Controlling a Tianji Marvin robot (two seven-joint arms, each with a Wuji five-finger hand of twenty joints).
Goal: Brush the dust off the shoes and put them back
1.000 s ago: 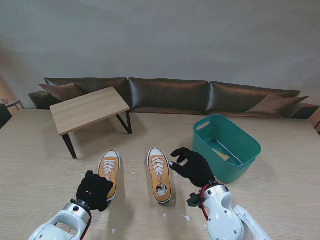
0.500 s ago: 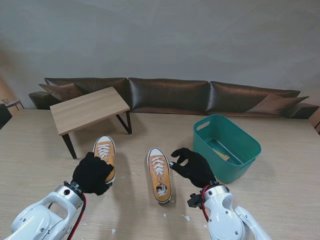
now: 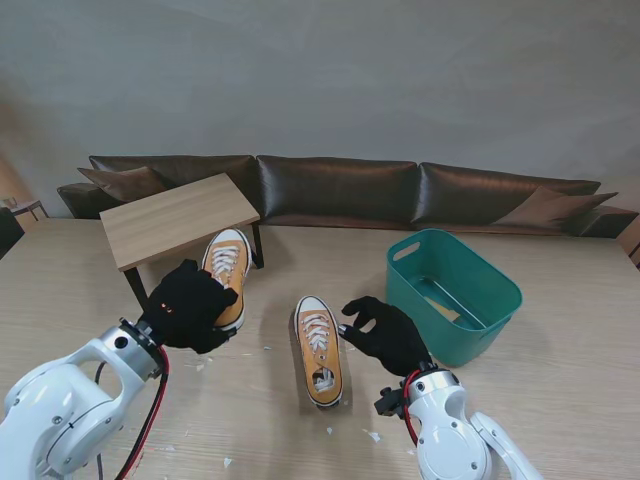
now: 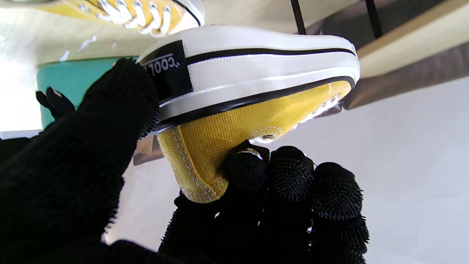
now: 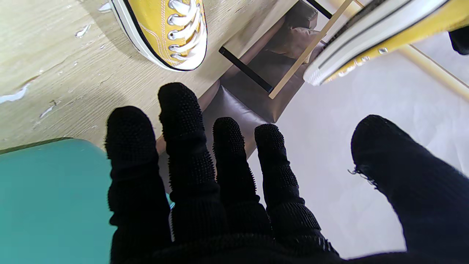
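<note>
My left hand (image 3: 187, 305), in a black bristly glove, is shut on the heel of a yellow canvas shoe (image 3: 226, 275) with white laces, held off the table with its toe pointing away from me. The left wrist view shows the thumb on the white sole (image 4: 256, 62) and the fingers (image 4: 289, 176) on the yellow canvas (image 4: 227, 135). The second yellow shoe (image 3: 318, 348) lies flat on the table at the centre. My right hand (image 3: 385, 333) hovers open just right of it, fingers spread (image 5: 190, 146), holding nothing.
A small wooden side table (image 3: 175, 222) stands just beyond the lifted shoe. A teal plastic basket (image 3: 455, 295) sits right of my right hand. A dark leather sofa (image 3: 340, 190) runs along the far edge. White flecks (image 3: 372, 435) lie scattered on the tabletop near me.
My left hand closed on the left shoe, lifted it off the table and carried it away from me toward the side table. The right hand and the other shoe have not moved.
</note>
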